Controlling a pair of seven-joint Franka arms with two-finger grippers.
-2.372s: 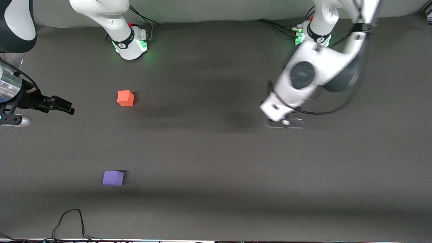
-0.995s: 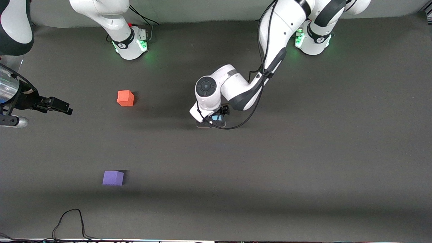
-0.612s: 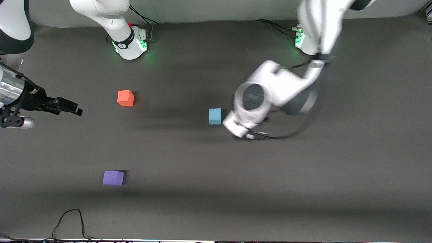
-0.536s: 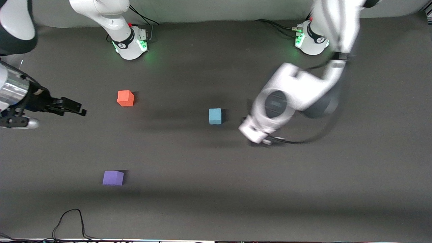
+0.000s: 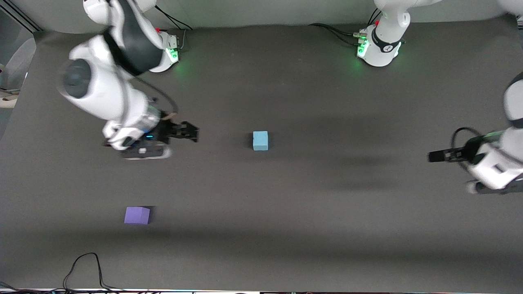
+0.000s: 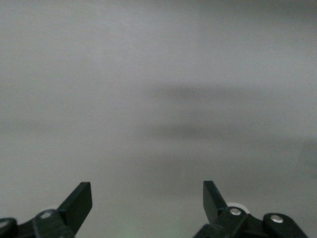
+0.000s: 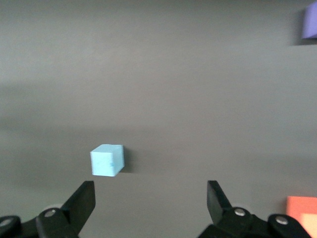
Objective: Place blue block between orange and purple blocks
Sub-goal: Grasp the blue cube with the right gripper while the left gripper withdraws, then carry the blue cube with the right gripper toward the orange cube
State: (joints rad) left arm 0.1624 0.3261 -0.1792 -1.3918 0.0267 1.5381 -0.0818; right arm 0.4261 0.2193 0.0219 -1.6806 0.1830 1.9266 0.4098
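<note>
**Blue block sits alone in the middle of the table**

The blue block rests flat on the dark table, about midway between the two arms' ends. Nothing touches it. In the right wrist view the blue block lies on the table out ahead of that arm's spread fingers.

The purple block sits nearer to the front camera, toward the right arm's end of the table, well apart from the blue block. The orange block shows only in the right wrist view, at the edge of the picture; in the front view the right arm covers it.

The right gripper hangs over the table between the blue block and the right arm's end. Its fingers are spread wide and hold nothing.

The left gripper is up over the left arm's end of the table, far from all the blocks. Its fingers are spread wide too, with only bare table under them.

A black cable lies at the table edge closest to the front camera.
</note>
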